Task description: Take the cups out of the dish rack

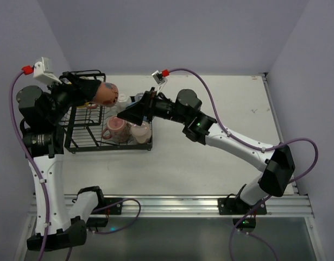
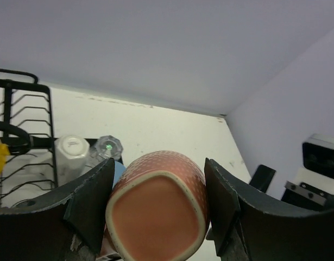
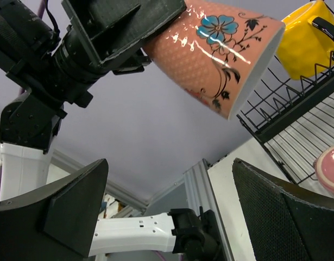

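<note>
My left gripper is shut on a salmon cup with a blue flower print and holds it tilted above the black wire dish rack. In the left wrist view the cup's base sits between my fingers. My right gripper is open and empty beside the rack's right end, below the lifted cup. In the rack are a pink cup, a beige cup, a white cup, a clear glass and a yellow cup.
The rack stands at the table's far left, near the left and back walls. White tabletop stretches right of the rack. My right arm reaches across the middle of the table. A metal rail runs along the near edge.
</note>
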Robot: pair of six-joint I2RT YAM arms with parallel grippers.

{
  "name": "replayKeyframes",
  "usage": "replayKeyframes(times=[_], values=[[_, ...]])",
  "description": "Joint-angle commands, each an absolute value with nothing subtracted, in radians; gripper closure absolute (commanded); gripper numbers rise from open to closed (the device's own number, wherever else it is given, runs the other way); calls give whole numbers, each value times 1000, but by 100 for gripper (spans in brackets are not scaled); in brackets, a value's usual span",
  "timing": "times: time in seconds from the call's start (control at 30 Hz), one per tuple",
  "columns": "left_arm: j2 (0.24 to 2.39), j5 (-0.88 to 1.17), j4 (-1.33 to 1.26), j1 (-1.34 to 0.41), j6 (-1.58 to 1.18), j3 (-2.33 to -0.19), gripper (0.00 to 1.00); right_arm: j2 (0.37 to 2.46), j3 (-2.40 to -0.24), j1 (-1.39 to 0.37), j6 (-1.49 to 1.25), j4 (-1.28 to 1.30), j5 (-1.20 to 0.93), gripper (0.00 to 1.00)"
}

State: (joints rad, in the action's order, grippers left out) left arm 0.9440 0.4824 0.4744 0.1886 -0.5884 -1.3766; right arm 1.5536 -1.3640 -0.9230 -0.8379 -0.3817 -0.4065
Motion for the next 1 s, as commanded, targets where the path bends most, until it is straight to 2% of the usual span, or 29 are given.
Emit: replayKeyframes(times=[0.0,0.23,0.33,0.47,0.5,0.53,0.6,0.67,0.73,0.77,0.83,0.87,0.97], values=[[905,664,282,166,-736,-1324,100,1566,-1424,-928,-838,-434,-379,1],[841,765,120,124,-866,-1180,100,1563,-1417,-928,-842,-465,-350,1],[812,799,36,118,-913,-1134,100,1559,-1413,-928,-841,-472,-342,6],[782,825,-86,95,-997,-1057,100,1543,-1336,-928,-873,-606,-341,26],[770,831,-125,91,-1030,-1025,100,1543,-1329,-928,-882,-627,-348,35],[764,830,-136,87,-1040,-1011,100,1543,-1324,-928,-893,-664,-351,49],[746,824,-152,78,-1052,-979,100,1545,-1309,-928,-919,-701,-371,54],[739,825,-161,72,-1057,-963,97,1548,-1296,-928,-939,-748,-385,68],[735,828,-170,66,-1051,-951,77,1533,-1252,-928,-963,-816,-388,81],[732,825,-167,64,-1020,-954,45,1520,-1234,-928,-969,-833,-382,97],[724,795,-94,66,-950,-980,6,1488,-1200,-928,-959,-833,-361,100],[724,775,-43,64,-851,-1027,0,1447,-1165,-925,-947,-821,-359,100],[721,662,161,49,-659,-1125,0,1346,-1117,-913,-875,-659,-344,100]])
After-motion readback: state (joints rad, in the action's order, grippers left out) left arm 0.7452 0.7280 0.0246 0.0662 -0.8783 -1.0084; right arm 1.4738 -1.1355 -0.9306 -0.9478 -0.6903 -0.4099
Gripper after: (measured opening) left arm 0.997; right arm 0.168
